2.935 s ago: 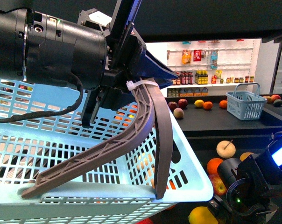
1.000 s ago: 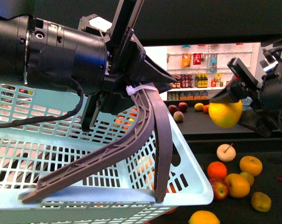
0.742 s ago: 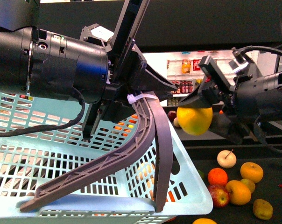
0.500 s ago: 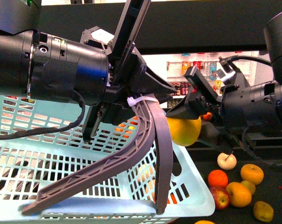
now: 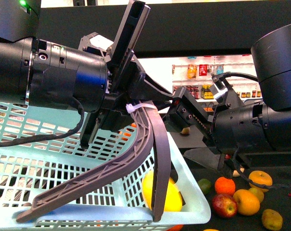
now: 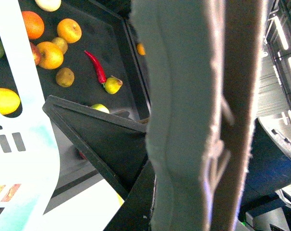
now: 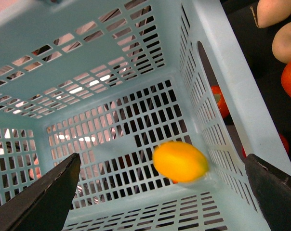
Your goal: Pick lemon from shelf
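The lemon (image 7: 180,161) is inside the basket (image 7: 112,48), lower right of centre in the right wrist view, close to the side wall and low over the bottom mesh. Its outline is blurred. Its long axis runs across the frame, tipped slightly down toward the right, and which end is the stem end cannot be told. In the front view it shows low in the middle, yellow in front of the lattice wall and half hidden by the grey handle (image 5: 146,139), so its axis cannot be read there.

The right gripper (image 7: 161,159) hangs above the basket with its jaws spread wide. One black finger sits in each lower corner of the wrist frame, with nothing held between them. In the front view that arm fills the right half of the frame.

The left gripper (image 5: 145,96), upper centre in the front view, carries the basket by the handle, whose top is wrapped by a white zip tie (image 5: 134,104). Whether its jaws are clamped on the handle cannot be told.

The shelf (image 5: 290,214) lies at lower right, with an orange (image 5: 224,185), an apple (image 5: 224,205) and other fruit on it. The left wrist view also shows a red chili (image 6: 96,67) there.
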You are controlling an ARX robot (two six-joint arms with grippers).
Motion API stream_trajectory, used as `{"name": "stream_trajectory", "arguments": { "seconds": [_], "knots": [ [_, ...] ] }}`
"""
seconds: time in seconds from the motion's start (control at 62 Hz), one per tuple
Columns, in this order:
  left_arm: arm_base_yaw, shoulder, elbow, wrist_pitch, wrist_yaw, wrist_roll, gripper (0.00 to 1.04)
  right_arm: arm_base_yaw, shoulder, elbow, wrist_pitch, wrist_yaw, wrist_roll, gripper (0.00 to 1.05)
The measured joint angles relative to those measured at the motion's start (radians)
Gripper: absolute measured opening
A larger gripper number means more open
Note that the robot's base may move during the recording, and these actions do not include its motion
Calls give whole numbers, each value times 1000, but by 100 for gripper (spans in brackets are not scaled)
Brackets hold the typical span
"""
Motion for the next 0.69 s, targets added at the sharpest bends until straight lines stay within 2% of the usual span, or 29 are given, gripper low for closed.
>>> {"name": "stream_trajectory", "arguments": {
  "seconds": [0.226, 0.435, 0.516, 0.694],
  "knots": [
    [-5, 0, 2, 0, 8, 4, 8, -62, 0, 0, 12, -19, 6, 102],
    [-6, 0, 2, 0, 18, 2, 8, -260, 51, 79, -42, 19, 84, 102],
    [-7, 0, 2, 0, 19, 0, 8, -307, 104, 118, -73, 41, 106, 102],
    [-9, 0, 2, 0, 18, 0, 8, -329, 272, 188, -78, 96, 33, 102]
  ]
}}
